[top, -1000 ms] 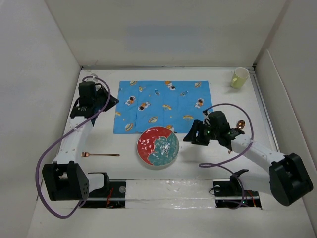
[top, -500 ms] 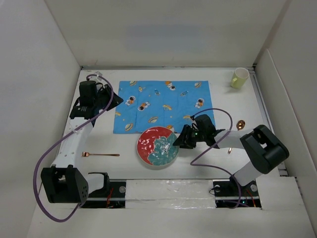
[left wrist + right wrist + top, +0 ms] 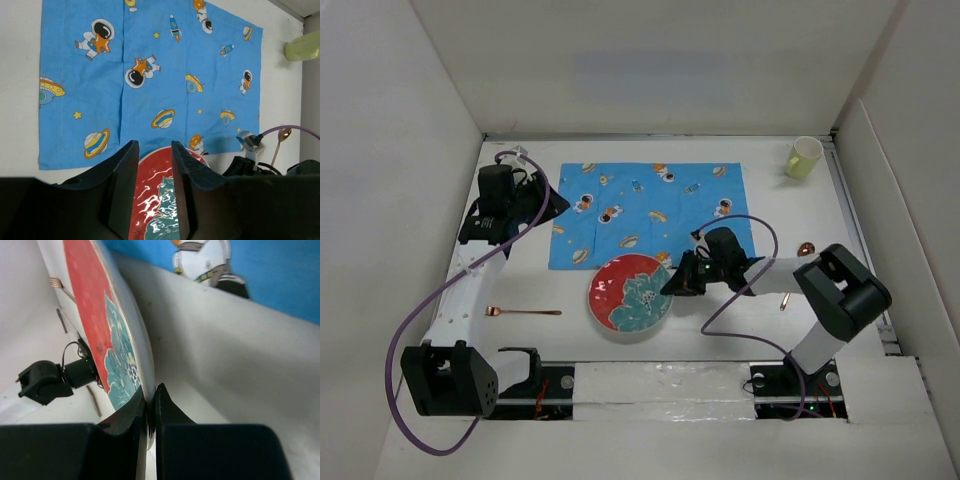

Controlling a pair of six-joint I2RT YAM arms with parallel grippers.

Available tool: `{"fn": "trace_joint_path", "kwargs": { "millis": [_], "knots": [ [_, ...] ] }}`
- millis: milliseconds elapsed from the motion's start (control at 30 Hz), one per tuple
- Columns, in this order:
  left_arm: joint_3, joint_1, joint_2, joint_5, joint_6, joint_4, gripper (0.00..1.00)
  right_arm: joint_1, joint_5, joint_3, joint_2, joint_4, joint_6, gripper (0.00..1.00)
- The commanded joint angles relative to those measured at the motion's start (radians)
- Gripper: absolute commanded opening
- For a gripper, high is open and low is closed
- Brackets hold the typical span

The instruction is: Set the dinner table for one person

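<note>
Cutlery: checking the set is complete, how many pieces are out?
2: a fork left of the plate; a spoon by the right arm, handle partly hidden under it.

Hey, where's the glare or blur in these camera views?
Top view: even light, sharp, no harsh shadows. Left wrist view: white glare on the glossy plate, mat crisp. Right wrist view: fingers dark and soft, plate rim slightly blurred up close.
</note>
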Motion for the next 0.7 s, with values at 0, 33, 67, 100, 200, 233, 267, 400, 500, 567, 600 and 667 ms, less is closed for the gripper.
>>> {"fn": "trace_joint_path", "kwargs": {
  "millis": [0, 33, 67, 100, 200, 233, 267, 400, 500, 567, 600, 667],
  "knots": [
    [0.049, 0.002, -0.004, 0.02, 0.013, 0.002, 0.32, 0.008, -0.005, 0.076, -0.127, -0.209, -0.059, 0.0],
    [0.054, 0.002, -0.004, 0.043, 0.007, 0.006, 0.34, 0.008, -0.021, 0.135, -0.153, -0.24, -0.063, 0.0],
    [0.058, 0.002, -0.003, 0.053, 0.002, 0.011, 0.36, -0.002, -0.031, 0.168, -0.172, -0.279, -0.062, 0.0],
    [0.064, 0.002, -0.003, 0.063, -0.007, 0.018, 0.37, -0.012, -0.035, 0.201, -0.198, -0.292, -0.059, 0.0],
    [0.081, 0.002, 0.008, 0.067, -0.004, 0.032, 0.39, -0.073, -0.029, 0.335, -0.184, -0.297, -0.045, 0.0],
    [0.081, 0.002, 0.011, 0.067, -0.004, 0.034, 0.39, -0.103, -0.015, 0.37, -0.145, -0.288, -0.041, 0.0],
    [0.081, 0.002, 0.014, 0.067, -0.004, 0.037, 0.39, -0.113, 0.004, 0.457, -0.115, -0.307, -0.047, 0.0],
    [0.069, 0.002, 0.031, 0.121, -0.028, 0.061, 0.39, -0.159, 0.098, 0.692, 0.036, -0.39, -0.099, 0.0],
    [0.063, 0.002, 0.032, 0.145, -0.052, 0.08, 0.39, -0.208, 0.069, 0.798, 0.158, -0.328, -0.05, 0.0],
    [0.061, 0.002, 0.029, 0.138, -0.049, 0.084, 0.39, -0.228, 0.058, 0.835, 0.202, -0.298, -0.012, 0.0],
    [0.061, 0.002, 0.02, 0.123, -0.045, 0.081, 0.39, -0.242, 0.054, 0.859, 0.234, -0.288, 0.001, 0.0],
    [0.061, 0.002, 0.014, 0.113, -0.038, 0.075, 0.39, -0.254, 0.034, 0.884, 0.277, -0.255, 0.056, 0.0]
  ]
}}
